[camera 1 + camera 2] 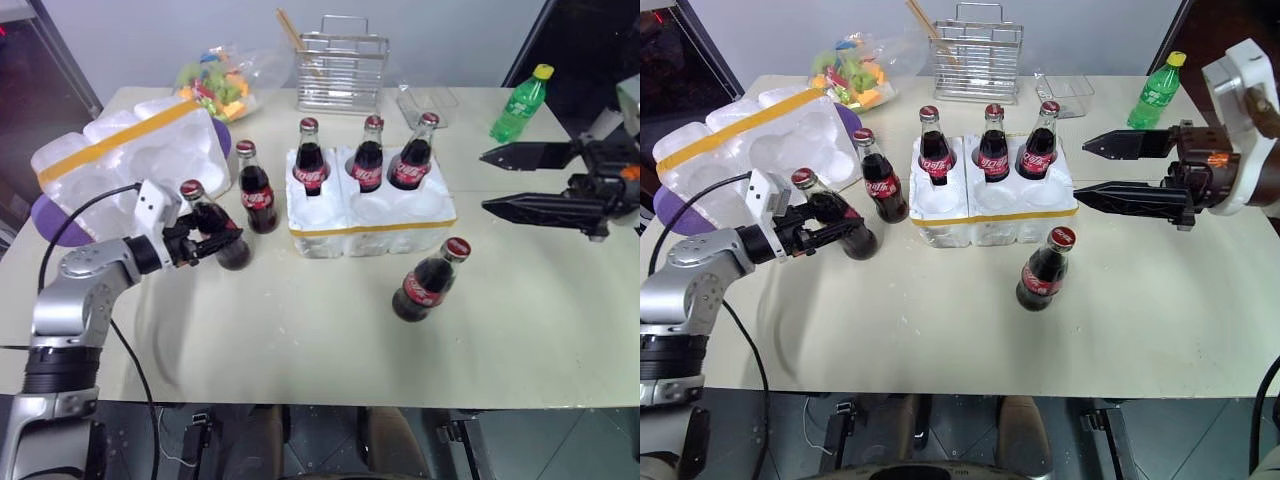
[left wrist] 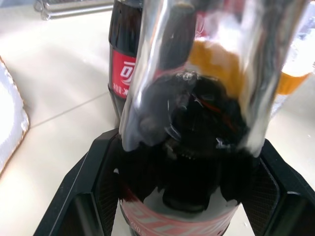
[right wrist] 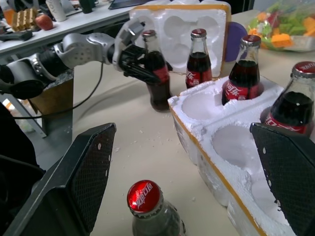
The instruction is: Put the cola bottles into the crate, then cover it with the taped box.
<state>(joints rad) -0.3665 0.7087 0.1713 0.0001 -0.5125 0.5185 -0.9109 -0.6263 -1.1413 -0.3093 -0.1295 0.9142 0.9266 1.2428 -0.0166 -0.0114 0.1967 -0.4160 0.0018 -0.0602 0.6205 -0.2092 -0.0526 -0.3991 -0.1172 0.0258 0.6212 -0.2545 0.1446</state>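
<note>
Though the left gripper (image 1: 205, 238) hides the middle of one cola bottle (image 1: 215, 232), its black fingers are clamped around that bottle's body, left of the crate (image 1: 370, 225). The taped box (image 1: 130, 155) lies at the far left, its near end cut off behind the arm. Six cola bottles show: three in the crate's far wells, one (image 1: 256, 188) just left of it, one (image 1: 430, 280) near it, one gripped. The right gripper (image 1: 1135, 172) hangs with fingers spread, empty, right of the crate. A wire rack (image 1: 343, 62), a green bottle (image 1: 520, 105) and a bag of toys (image 1: 215, 82) stand along the far edge.

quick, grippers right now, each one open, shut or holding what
Left gripper: fingers around a cola bottle on the table, closing on it.
Right gripper: open, holding nothing.
</note>
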